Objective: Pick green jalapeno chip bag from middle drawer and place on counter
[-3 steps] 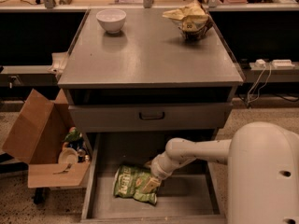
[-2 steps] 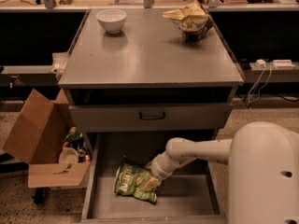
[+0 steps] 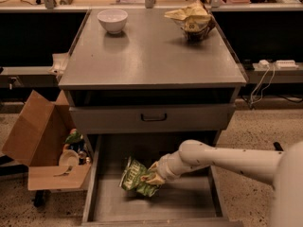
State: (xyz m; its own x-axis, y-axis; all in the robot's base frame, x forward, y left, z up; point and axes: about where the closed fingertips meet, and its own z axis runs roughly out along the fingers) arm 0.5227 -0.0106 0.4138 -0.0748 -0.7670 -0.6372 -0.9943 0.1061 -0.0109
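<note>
The green jalapeno chip bag (image 3: 134, 178) is in the open middle drawer (image 3: 184, 201), near its middle left, tilted up off the floor and crumpled. My gripper (image 3: 152, 177) reaches into the drawer from the right on a pale arm and is shut on the bag's right edge. The counter (image 3: 151, 56) is the grey cabinet top above the drawers.
A white bowl (image 3: 112, 20) stands at the counter's back left and a yellow-tan bag (image 3: 191, 19) at its back right. The closed drawer front with a dark handle (image 3: 153, 118) overhangs the open drawer. A cardboard box (image 3: 35, 136) with small items sits on the floor to the left.
The bag lay flat on the drawer floor under the gripper; now it is gripped, bunched and raised on edge, shifted slightly up.
</note>
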